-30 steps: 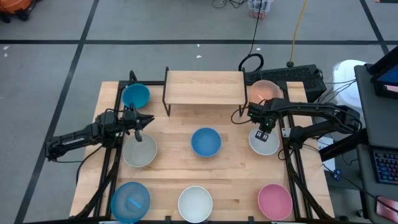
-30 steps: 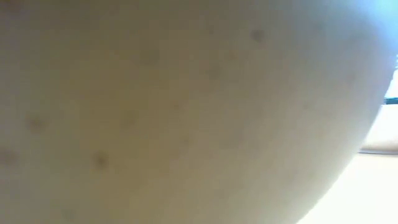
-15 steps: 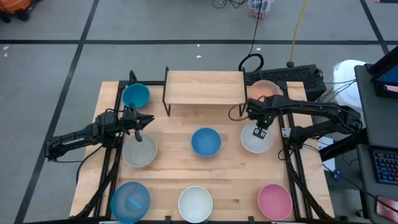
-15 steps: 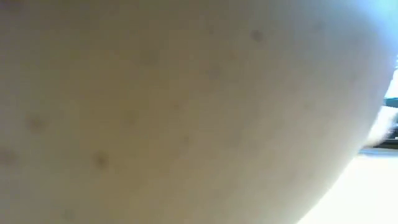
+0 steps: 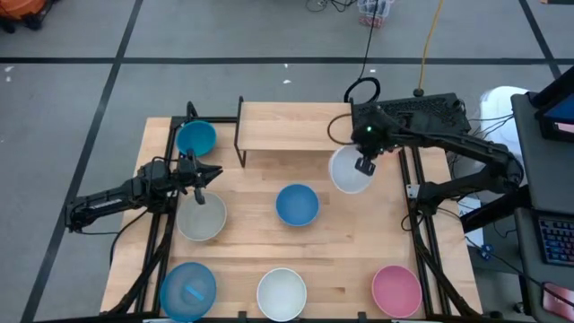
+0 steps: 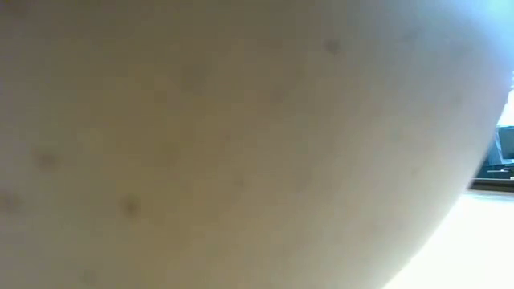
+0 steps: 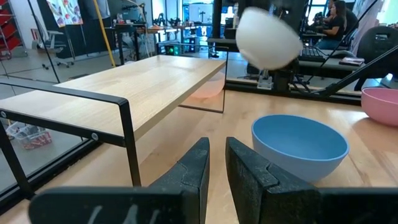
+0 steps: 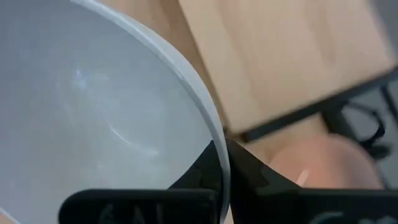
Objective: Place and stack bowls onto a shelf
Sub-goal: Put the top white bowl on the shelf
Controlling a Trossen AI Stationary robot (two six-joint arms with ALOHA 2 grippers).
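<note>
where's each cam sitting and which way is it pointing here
High: above the table, looking straight down; both arms show.
Low: at tabletop height, blocked by a pale bowl.
Left wrist: past the left gripper toward the shelf.
Right wrist: onto the right gripper pinching the white bowl.
Shared: that white bowl, high and left wrist.

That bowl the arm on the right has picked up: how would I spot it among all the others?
Find the small wooden shelf at the far side of the table. Just off its right end, the right gripper pinches the rim of a white bowl. It is the only bowl held up in the air; the blue bowl and the rest sit on the table.
</note>
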